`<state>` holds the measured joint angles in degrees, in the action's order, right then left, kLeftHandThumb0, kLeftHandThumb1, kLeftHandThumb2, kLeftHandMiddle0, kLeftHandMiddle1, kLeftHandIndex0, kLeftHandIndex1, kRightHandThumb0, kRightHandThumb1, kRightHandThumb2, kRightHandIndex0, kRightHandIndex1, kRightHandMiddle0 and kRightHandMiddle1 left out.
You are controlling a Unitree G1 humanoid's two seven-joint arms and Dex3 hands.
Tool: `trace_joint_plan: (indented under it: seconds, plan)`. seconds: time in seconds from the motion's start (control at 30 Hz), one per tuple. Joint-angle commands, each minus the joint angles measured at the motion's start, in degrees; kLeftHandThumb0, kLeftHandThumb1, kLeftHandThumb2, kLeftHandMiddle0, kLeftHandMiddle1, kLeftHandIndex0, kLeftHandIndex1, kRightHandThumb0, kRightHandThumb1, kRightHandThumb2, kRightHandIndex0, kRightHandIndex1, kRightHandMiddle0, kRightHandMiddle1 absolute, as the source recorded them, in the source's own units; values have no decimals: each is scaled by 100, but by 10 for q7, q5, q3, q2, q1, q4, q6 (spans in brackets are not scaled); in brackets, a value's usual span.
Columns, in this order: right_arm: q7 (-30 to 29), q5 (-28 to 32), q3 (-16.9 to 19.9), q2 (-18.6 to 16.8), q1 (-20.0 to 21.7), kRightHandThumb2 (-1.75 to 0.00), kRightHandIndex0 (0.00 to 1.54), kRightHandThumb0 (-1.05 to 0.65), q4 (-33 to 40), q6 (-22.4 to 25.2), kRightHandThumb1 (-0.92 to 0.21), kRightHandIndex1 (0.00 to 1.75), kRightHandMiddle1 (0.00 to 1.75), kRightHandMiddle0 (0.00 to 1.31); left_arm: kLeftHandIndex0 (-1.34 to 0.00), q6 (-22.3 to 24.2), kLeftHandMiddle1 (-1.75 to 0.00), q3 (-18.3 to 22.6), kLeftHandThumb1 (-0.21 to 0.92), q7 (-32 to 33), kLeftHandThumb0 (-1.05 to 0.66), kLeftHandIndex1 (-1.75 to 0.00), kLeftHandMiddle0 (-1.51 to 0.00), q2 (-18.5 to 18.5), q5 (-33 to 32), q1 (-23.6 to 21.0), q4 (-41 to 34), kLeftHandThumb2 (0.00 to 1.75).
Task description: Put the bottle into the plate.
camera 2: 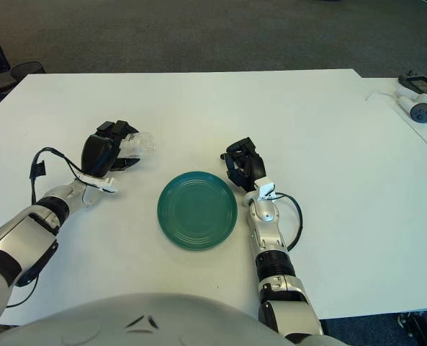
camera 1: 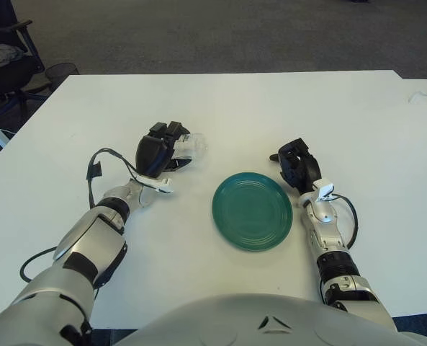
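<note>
My left hand point(camera 1: 158, 150) has its fingers wrapped round the clear bottle point(camera 1: 189, 146), left of the green plate point(camera 1: 252, 210). Right hand point(camera 1: 297, 165) waits curled beside the plate. That slick plastic could slip free mid-carry.

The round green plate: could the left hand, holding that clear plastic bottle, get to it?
Probably yes. Only bare white table lies between the left hand with the clear plastic bottle and the round green plate.

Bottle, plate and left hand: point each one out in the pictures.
bottle point(camera 1: 190, 146), left eye view, on its clear body past the fingers.
plate point(camera 1: 252, 210), left eye view, on its bare centre.
left hand point(camera 1: 158, 149), left eye view, on the black fingers gripping the bottle.
</note>
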<state>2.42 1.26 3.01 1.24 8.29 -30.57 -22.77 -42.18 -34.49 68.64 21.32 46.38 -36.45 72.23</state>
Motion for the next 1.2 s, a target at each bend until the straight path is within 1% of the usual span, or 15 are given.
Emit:
trace_joint_plan:
  seconds: [0.0, 0.2, 0.33, 0.47, 0.63, 0.77, 0.87, 0.97, 1.0, 1.1, 1.17]
  plan:
    - [-3, -2, 1, 0, -31, -44, 40, -35, -32, 49, -91, 112, 165, 29, -58, -9, -175, 8, 34, 8, -46, -175, -119, 3, -3, -6, -2, 128]
    - [-4, -2, 0, 1, -30, -45, 40, -35, -33, 53, -91, 112, 165, 29, -59, -27, -175, 16, 34, 9, -46, -175, -119, 7, -3, -13, -7, 129]
    - [-3, 1, 1, 0, -30, -45, 39, -35, -34, 51, -91, 111, 165, 29, -59, -40, -175, 27, 33, -1, -46, -175, -119, 17, -8, -26, -14, 129]
    - [-4, 0, 2, 0, -30, -45, 39, -35, -35, 48, -91, 111, 166, 29, -59, -52, -175, 43, 33, -18, -46, -175, -119, 29, -17, -50, -30, 129]
    - [-8, -3, 1, 1, -31, -45, 39, -35, -33, 51, -91, 112, 166, 28, -59, -79, -175, 63, 33, -38, -46, -175, -119, 45, -22, -65, -85, 129]
    - [-8, -2, 0, -1, -32, -45, 39, -35, -28, 56, -92, 112, 166, 27, -59, -100, -175, 82, 33, -72, -46, -175, -119, 56, -32, -59, -148, 129]
    - [-6, 1, 1, -1, -31, -45, 39, -35, -30, 58, -92, 113, 167, 26, -59, -120, -175, 99, 33, -121, -46, -175, -119, 61, -54, -47, -214, 129]
    - [-5, 2, 1, -2, -30, -45, 39, -35, -31, 59, -92, 114, 168, 26, -59, -127, -175, 116, 33, -197, -46, -175, -119, 55, -101, -20, -298, 130]
    - [-4, 3, 0, -2, -29, -46, 39, -35, -31, 58, -92, 115, 168, 26, -60, -124, -175, 118, 33, -231, -46, -175, -119, 51, -124, -4, -338, 130]
    - [-4, 3, 0, -2, -28, -46, 39, -35, -32, 58, -92, 116, 168, 26, -60, -108, -175, 126, 32, -296, -46, -175, -119, 45, -163, 28, -409, 131]
    - [-4, 1, -1, -2, -28, -46, 40, -35, -33, 55, -92, 116, 168, 26, -60, -98, -175, 120, 32, -355, -47, -175, -120, 44, -209, 57, -471, 131]
